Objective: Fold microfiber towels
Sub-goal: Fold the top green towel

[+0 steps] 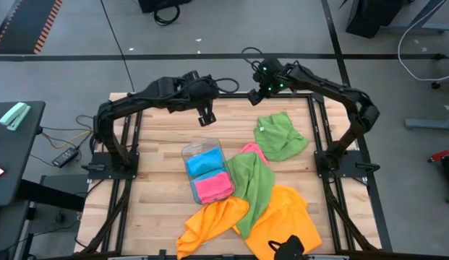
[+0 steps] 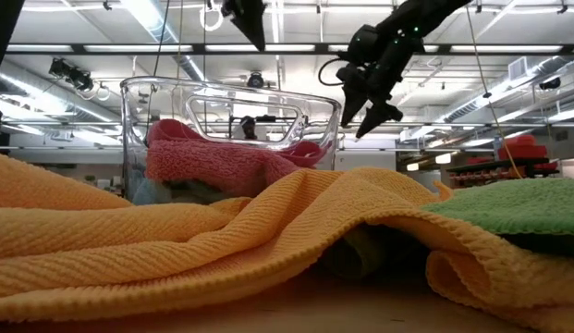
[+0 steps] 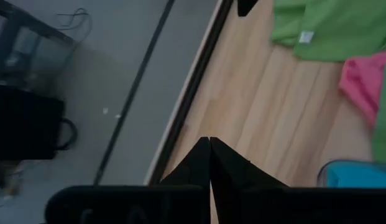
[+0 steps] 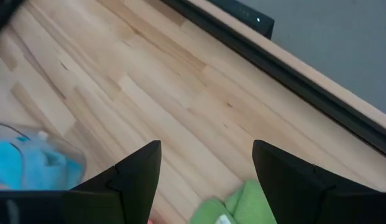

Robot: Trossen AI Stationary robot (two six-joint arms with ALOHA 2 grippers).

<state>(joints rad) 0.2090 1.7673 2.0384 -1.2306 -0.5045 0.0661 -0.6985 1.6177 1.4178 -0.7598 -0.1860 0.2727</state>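
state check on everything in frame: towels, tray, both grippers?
clear tray: upright, holds two folded towels
blue towel: folded, in tray
pink towel: folded, in tray
green towel: crumpled, alone on table
second green towel: unfolded, draped over the pile
orange towels: unfolded, heaped at the near edge
left gripper: shut, empty, raised
right gripper: open, empty, raised

A pale wooden table [image 1: 166, 144] with a dark metal frame stands on a grey floor [image 1: 79, 79]. A small clear plastic tray [image 1: 197, 148] sits near its middle. Black cables [image 1: 166, 11] lie on the floor beyond the table's far edge. A dark side stand [image 1: 18, 155] sits left of the table, a mint-green object [image 1: 14, 115] on it.
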